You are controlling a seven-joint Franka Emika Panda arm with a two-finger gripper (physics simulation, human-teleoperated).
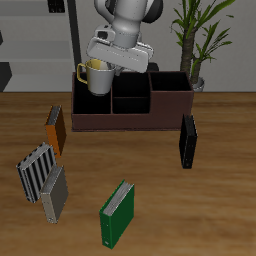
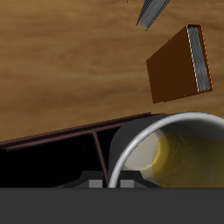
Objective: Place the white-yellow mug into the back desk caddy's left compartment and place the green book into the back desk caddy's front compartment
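The tool [image 1: 103,72] grips the mug [image 1: 97,76] by its rim, holding it directly below and over the caddy [image 1: 130,100]. The end cell [image 1: 92,100] lies straight beneath the mug, so the coming move is likely a vertical descent. The green book [image 1: 116,214] lies well away on the tabletop [image 1: 215,200], toward its front edge.

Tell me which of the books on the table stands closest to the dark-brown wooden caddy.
The orange book, upright just off the long dark-brown wooden desk caddy end. The black book stands a little farther; the dark-green hardback, striped book and grey book stand toward the front edge.
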